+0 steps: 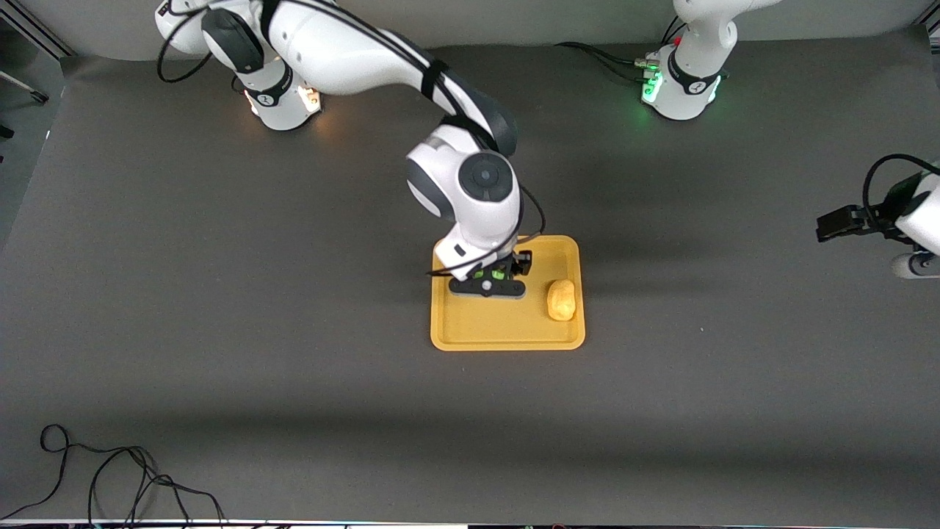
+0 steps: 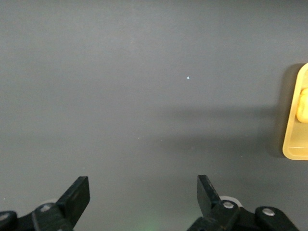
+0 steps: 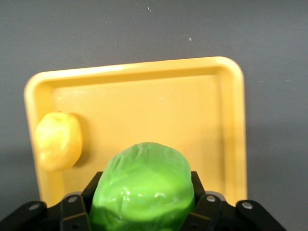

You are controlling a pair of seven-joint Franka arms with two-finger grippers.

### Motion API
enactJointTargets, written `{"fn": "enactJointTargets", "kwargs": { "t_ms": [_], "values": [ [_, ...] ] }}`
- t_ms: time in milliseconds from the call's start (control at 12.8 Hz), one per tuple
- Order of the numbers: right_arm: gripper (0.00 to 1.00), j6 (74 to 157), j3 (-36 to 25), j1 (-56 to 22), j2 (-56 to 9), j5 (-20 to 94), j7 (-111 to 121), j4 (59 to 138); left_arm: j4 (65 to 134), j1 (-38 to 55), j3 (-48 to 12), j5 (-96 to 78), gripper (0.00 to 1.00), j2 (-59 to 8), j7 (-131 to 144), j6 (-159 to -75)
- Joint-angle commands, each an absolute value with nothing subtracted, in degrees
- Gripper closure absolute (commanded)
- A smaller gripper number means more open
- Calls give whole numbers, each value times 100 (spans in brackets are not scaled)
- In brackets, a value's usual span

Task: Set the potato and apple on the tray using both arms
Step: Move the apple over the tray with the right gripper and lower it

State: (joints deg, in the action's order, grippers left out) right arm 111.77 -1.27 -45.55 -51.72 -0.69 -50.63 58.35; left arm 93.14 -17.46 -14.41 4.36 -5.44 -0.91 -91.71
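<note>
Holding the apple (image 3: 143, 185) tight in the right gripper (image 1: 490, 283), high over the tray (image 1: 507, 334). Potato (image 1: 561, 300) already down on the tray beside that gripper. Left gripper (image 2: 139, 202) moving away, fingers wide apart, over bare table (image 1: 220, 294). Only lowering and letting go of the apple left.

A dark grey table mat (image 1: 220, 308) spreads under soft overhead light, with loose black cables (image 1: 110, 477) lying at its edge nearest the front camera.
</note>
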Motion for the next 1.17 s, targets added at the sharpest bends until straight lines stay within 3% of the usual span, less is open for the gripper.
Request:
{"fn": "enactJointTargets", "kwargs": {
  "t_ms": [0,156,469,547,625,781,1094],
  "values": [
    [67,11600,-202,-4632,-5694,-272,-5238,5519,9404,-1890,-1336,308,0,-422,-430,-9228],
    [67,11864,-202,-4693,-5923,-474,-5361,5581,9404,-754,-156,281,0,-247,-457,-9211],
    [66,12401,-211,-4702,-6257,-492,-5405,5581,9062,-317,-35,114,0,-124,-378,-8878],
    [46,12454,-220,-4693,-6284,-492,-5423,5590,9070,-290,-35,106,0,-53,-378,-8868],
    [2,12489,-220,-4693,-6293,-492,-5466,5590,9070,-255,-9,114,0,-44,-395,-8833],
    [0,12306,-228,-4693,-6101,-466,-5555,5555,9070,-299,-61,158,0,-61,-396,-8789],
    [0,10481,-255,-4623,-4723,-431,-5528,5493,9088,-299,-62,176,0,-158,-440,-8832]
  ]
}}
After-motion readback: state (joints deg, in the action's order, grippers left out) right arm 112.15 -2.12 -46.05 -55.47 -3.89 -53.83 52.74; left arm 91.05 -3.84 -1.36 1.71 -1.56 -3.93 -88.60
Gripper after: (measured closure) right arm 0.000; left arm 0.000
